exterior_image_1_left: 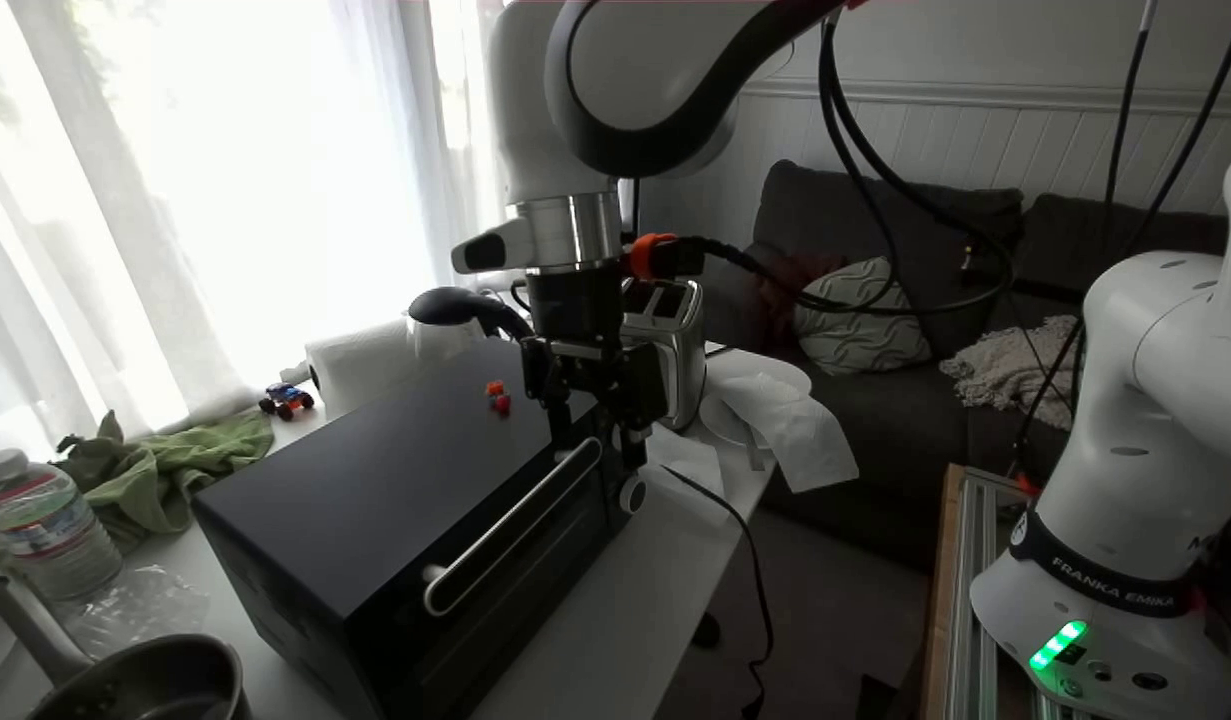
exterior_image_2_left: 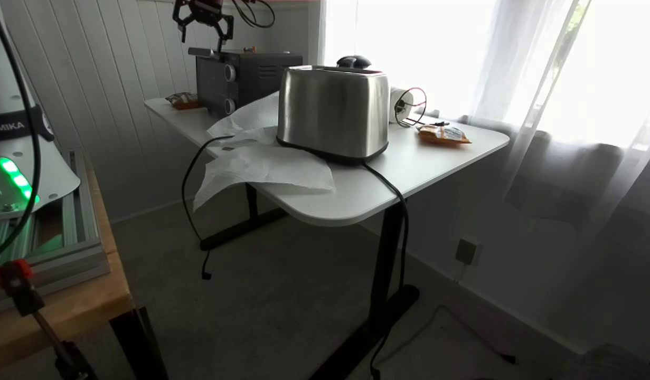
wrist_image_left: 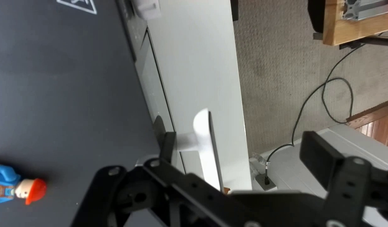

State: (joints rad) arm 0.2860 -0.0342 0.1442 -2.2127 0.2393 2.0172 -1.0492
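A black toaster oven [exterior_image_1_left: 375, 470] stands on the white table; it also shows in an exterior view [exterior_image_2_left: 266, 79] and the wrist view [wrist_image_left: 71, 94]. Its silver bar handle [exterior_image_1_left: 515, 530] runs along the upper door front; the handle also shows in the wrist view [wrist_image_left: 208, 151]. My gripper [exterior_image_1_left: 597, 445] is open and empty, pointing down at the handle's knob end. In the wrist view [wrist_image_left: 244, 151] one finger is over the oven-side of the handle, the other far out in front. Contact cannot be told. A small toy figure with a red cap [wrist_image_left: 20, 189] lies on the oven top.
A silver toaster [exterior_image_2_left: 332, 113] stands beside the oven, with paper sheets [exterior_image_2_left: 266, 169] near it. A paper towel roll [exterior_image_1_left: 375, 365], toy truck [exterior_image_1_left: 287, 400], green cloth [exterior_image_1_left: 185, 470], water bottle [exterior_image_1_left: 50, 530] and pan [exterior_image_1_left: 155, 690] are around the oven. Orange packet [exterior_image_2_left: 443, 134] lies behind the toaster.
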